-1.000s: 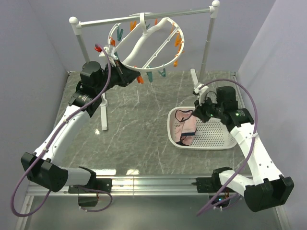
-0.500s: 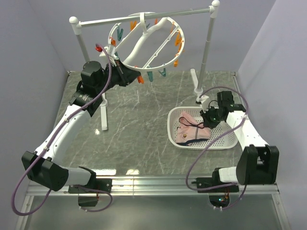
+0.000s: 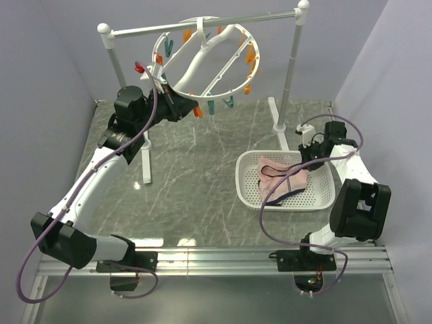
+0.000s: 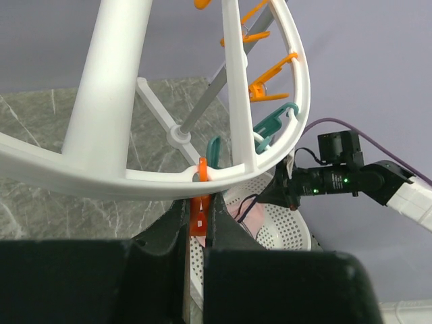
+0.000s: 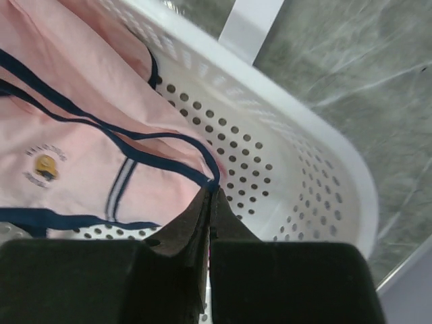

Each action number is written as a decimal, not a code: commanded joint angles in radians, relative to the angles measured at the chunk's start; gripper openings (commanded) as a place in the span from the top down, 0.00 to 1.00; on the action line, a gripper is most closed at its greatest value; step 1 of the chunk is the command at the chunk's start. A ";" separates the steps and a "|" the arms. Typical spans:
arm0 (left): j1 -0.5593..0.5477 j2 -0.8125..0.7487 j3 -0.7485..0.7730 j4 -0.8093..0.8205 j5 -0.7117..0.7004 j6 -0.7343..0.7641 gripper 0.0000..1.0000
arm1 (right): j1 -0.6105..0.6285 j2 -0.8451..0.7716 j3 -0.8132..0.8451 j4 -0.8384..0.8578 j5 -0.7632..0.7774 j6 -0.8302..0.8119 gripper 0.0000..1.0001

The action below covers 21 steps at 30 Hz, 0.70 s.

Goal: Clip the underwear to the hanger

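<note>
Right now the underwear (image 3: pixel 280 182) sits in the white basket (image 3: pixel 244 192), on the rt side of the table (image 3: pixel 196 169), approx 4 o'clock from table ctr in the top view. It's pink fabric w/ navy edging, drawn out toward its own 2 o'clock corner. That corner is where the right gripper (image 3: pixel 305 156) has it. In the rt wrist view the jaws are pinched tight on the navy edge band. The garment fans away from the tips toward 9–11 o'clock, and perforated basket wall shows at 3 o'clock. Can't tell if the rest of the fabric is clear of the basket floor.

The hanger (image 3: pixel 202 64) is well apart from the underwear, approx 11 o'clock from it. It hangs tilted from the white rail stand (image 3: pixel 138 28) at the far edge. The left gripper (image 3: pixel 185 108) is at the ring's lower rim, 7 o'clock side. Per the lt wrist view, its jaws are clamped on an orange clip (image 4: pixel 199 217) dangling there.
</note>
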 commanded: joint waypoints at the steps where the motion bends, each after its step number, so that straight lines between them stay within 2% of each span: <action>1: 0.004 -0.001 0.004 0.021 0.013 0.001 1.00 | 0.002 -0.063 0.066 -0.007 -0.050 -0.004 1.00; 6: 0.004 -0.001 0.002 0.018 0.014 0.003 1.00 | 0.008 -0.198 0.071 -0.004 -0.068 -0.042 1.00; 11: 0.004 -0.003 0.000 0.024 0.019 0.000 1.00 | 0.041 -0.281 0.106 0.007 -0.052 -0.162 1.00; 17: 0.004 -0.006 0.002 0.023 0.014 0.004 1.00 | 0.094 -0.296 0.192 -0.118 -0.078 -0.205 1.00; 21: 0.004 -0.010 0.004 0.017 0.017 0.003 1.00 | 0.161 -0.367 0.198 -0.222 -0.065 -0.280 1.00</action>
